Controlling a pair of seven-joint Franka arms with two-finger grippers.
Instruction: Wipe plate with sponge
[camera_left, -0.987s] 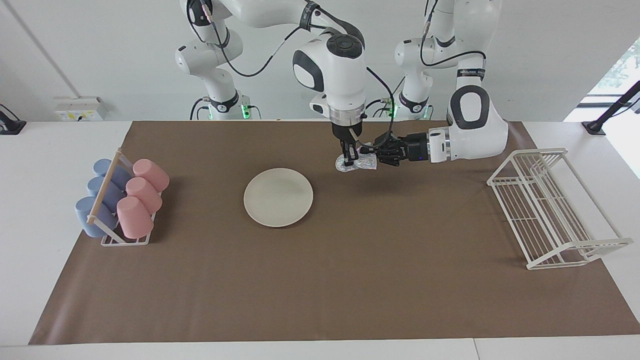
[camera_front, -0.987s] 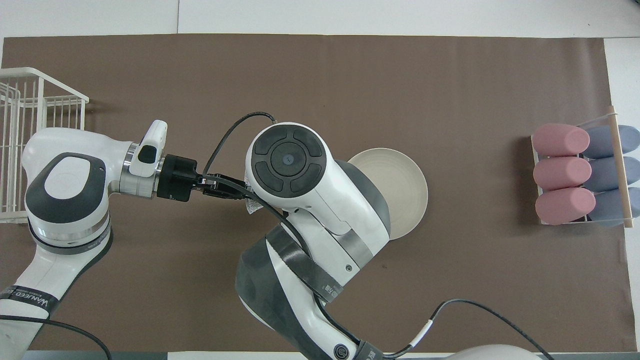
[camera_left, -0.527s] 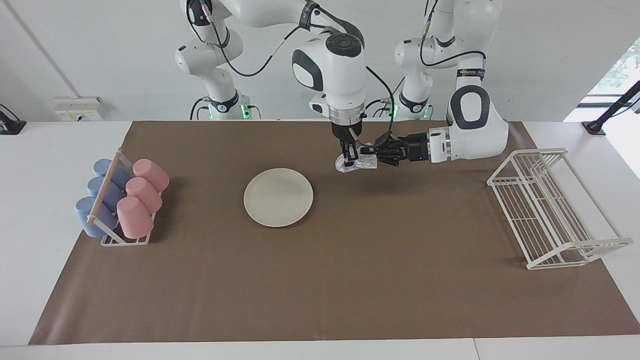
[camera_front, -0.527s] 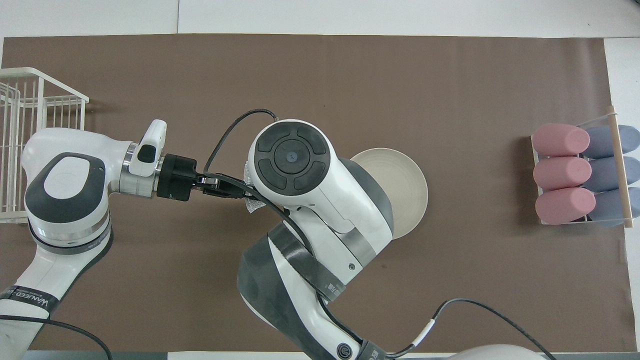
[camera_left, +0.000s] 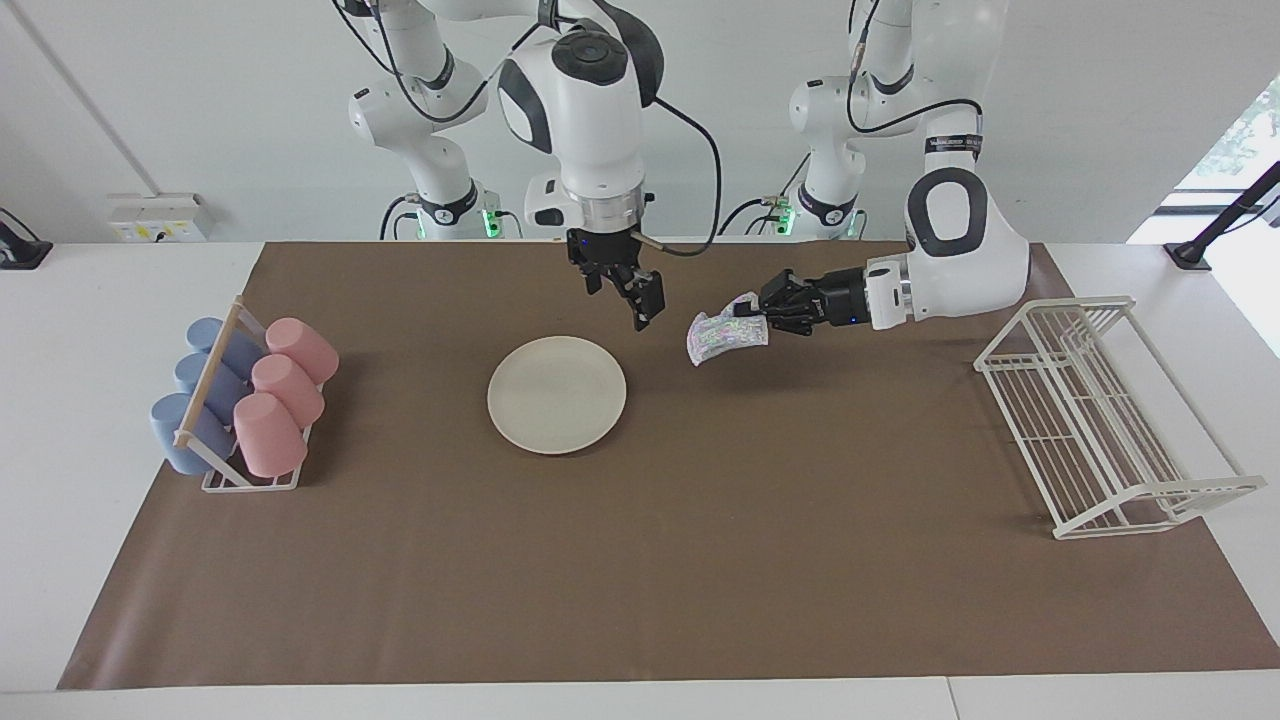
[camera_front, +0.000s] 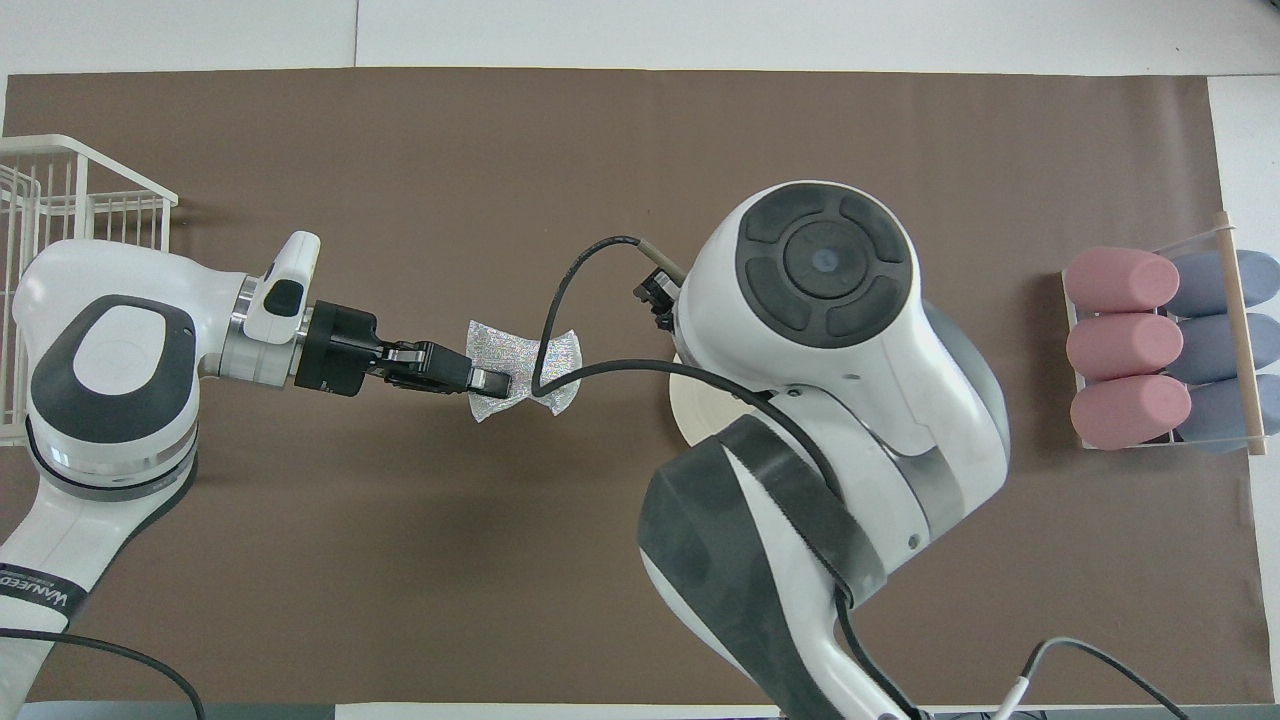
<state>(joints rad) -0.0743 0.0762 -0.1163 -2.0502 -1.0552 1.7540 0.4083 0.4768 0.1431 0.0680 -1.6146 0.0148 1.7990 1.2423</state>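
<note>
The sponge (camera_left: 722, 336) is gripped at one end by the closed left tool (camera_left: 757, 312), hanging in the air above the brown mat (camera_left: 640, 560). The plate (camera_left: 556, 394) lies flat mid-bench. The right tool (camera_left: 630, 290) is seen open, raised above the mat beside the plate.

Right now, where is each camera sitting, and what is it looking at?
Facing view: high across the table, looking at both arms whole, bases too.
Overhead view: high above the robots' end, looking steeply down; the arms come in from the bottom edge.
Shared: the left claw holding the sponge, the plate, the right claw open.
</note>
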